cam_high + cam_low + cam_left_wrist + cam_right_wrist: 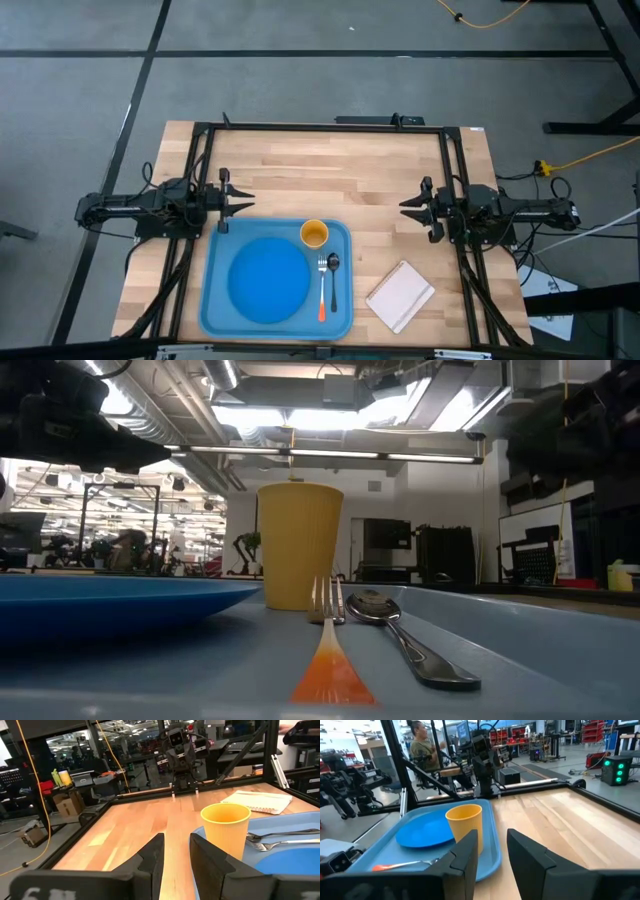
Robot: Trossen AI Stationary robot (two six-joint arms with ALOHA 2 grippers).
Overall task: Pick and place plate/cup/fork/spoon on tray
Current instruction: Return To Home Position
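One tray (214, 300), light blue, rectangular, round-cornered and raised at the rim, is seen in the high view on the pale wood-plank surface (330, 175). On it are carried one plate (268, 279), a flat darker-blue disc; one cup (314, 234), orange-yellow and round; one fork (322, 287) with metal tines and an orange handle tip; and one spoon (333, 280), slim and dark, laid parallel just beside the fork. One white rectangular pad (400, 295) is placed on the surface beside the tray. The cup's fine vertical ribbing (299, 545) and the spoon's glossy oval bowl (373, 606) are shown in the low view, where both grippers are partly seen. The left gripper (246, 196) is held above bare surface, with the tray just beyond and to one side of its jaws; the jaws are parted by a narrow gap and nothing is held. The right gripper (404, 207) faces it from the opposite side, jaws likewise slightly parted and unloaded, with the cup ahead of them in the right wrist view. A seated person (422, 747) beyond the surface is shown only in that view.
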